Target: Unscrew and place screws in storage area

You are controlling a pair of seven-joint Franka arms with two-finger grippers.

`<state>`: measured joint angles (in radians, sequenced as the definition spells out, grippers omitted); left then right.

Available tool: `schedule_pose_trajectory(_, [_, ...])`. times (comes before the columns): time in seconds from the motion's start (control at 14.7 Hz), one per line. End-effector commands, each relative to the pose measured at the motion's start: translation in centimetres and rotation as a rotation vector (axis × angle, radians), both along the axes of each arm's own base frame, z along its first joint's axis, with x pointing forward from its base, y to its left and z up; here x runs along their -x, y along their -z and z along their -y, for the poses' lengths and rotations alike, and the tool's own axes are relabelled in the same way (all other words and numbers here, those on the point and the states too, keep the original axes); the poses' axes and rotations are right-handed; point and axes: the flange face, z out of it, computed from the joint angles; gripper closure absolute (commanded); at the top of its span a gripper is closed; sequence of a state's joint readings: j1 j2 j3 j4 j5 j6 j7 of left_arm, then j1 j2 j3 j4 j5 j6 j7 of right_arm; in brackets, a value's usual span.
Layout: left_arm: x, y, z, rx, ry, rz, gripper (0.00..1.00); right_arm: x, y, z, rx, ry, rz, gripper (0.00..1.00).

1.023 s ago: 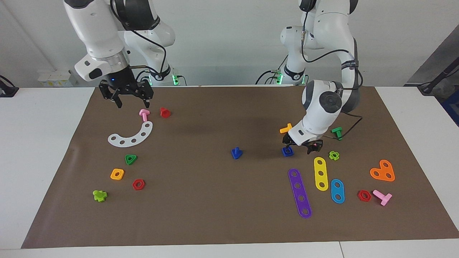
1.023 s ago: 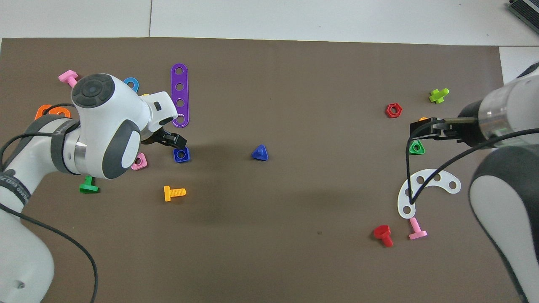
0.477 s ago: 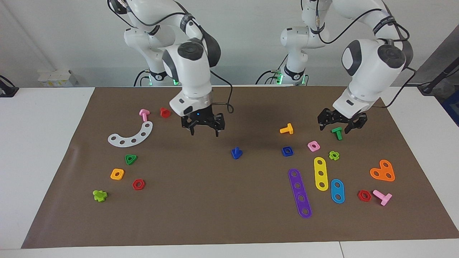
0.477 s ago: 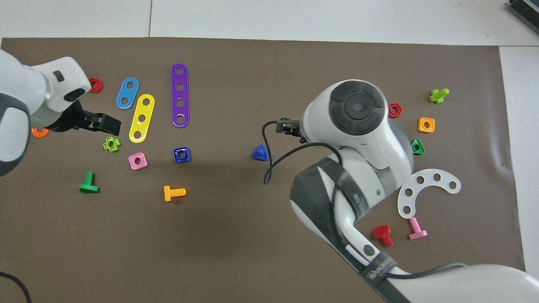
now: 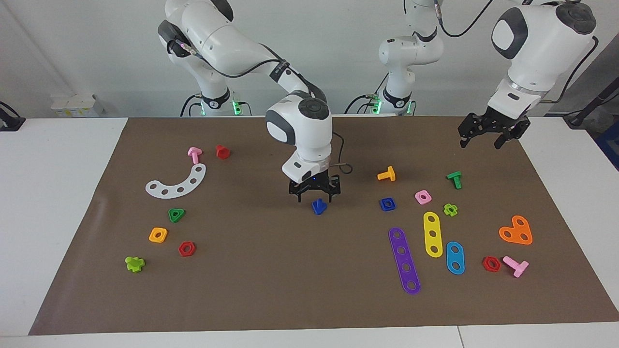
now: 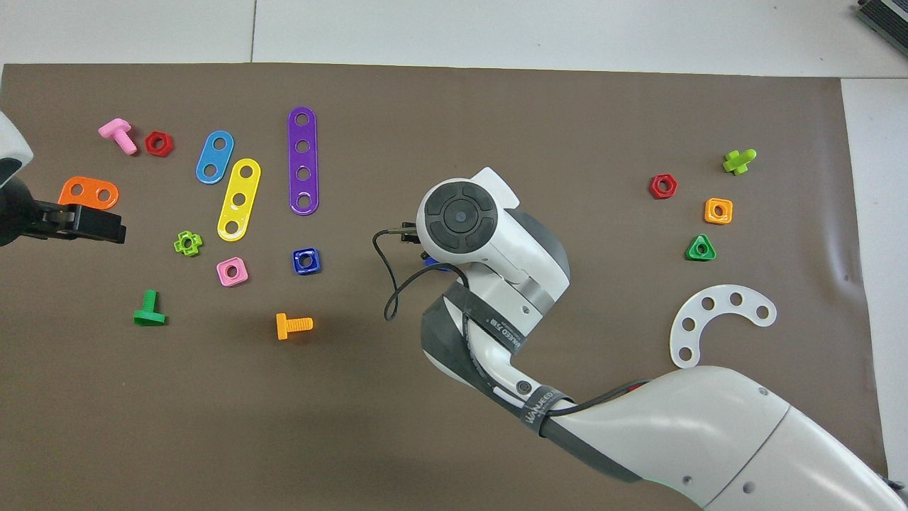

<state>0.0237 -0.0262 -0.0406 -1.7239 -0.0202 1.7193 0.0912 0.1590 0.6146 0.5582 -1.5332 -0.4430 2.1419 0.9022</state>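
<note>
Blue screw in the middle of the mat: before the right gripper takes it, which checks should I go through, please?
1. Right gripper directly over the blue screw: ok.
2. Right gripper open: ok.
3. Fingers already around the screw: not yet; they are still above it.
4. Mat beside the screw free of other parts: ok; the blue nut lies well apart.
5. Left gripper out of the way: ok, raised over the mat's edge.
6. Bare mat by the white strip for setting it down: ok.

A white tabletop [image 5: 58,203] is carrying a brown mat [image 5: 290,280]. Lying on the mat are a dark-blue bolt [image 5: 318,206] mid-mat, a white curved strip [image 5: 176,182] with nuts toward the right arm's end, and purple [image 5: 404,260], yellow [image 5: 433,234] and blue [image 5: 455,257] strips toward the left arm's end.
</note>
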Motion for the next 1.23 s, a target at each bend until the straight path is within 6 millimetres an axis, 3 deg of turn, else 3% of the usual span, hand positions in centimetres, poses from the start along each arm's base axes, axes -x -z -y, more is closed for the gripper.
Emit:
schedule_pose_trajectory(0.0, [-0.3,0.1,0.2,-0.014,-0.074,0.030,0.00,0.4,0.4,-0.7,-0.002,-0.009,-0.006,0.11])
schedule_pose_trajectory(0.07, [-0.7,-0.1,0.5,-0.034,-0.114,0.063,0.00,0.9,1.1,-0.9,0.003,-0.015,-0.018,0.20])
schedule_pose_trajectory(0.2, [-1.5,-0.7,0.1,-0.032,-0.157,0.118,0.00,1.4,1.5,-1.4,-0.002,-0.024,-0.018,0.25])
schedule_pose_trajectory(0.48, [-2.2,-1.8,-0.4,-0.024,-0.164,0.134,0.00,2.5,3.2,-1.6,0.002,-0.043,-0.034,0.46])
schedule_pose_trajectory(0.75, [-0.2,0.9,0.0,-0.034,-0.157,0.055,0.00,2.5,3.4,-1.6,-0.002,-0.047,-0.031,0.53])
schedule_pose_trajectory(1.16, [0.1,1.9,-0.2,-0.041,-0.063,0.028,0.00,2.4,4.1,-2.0,-0.023,-0.056,-0.011,0.56])
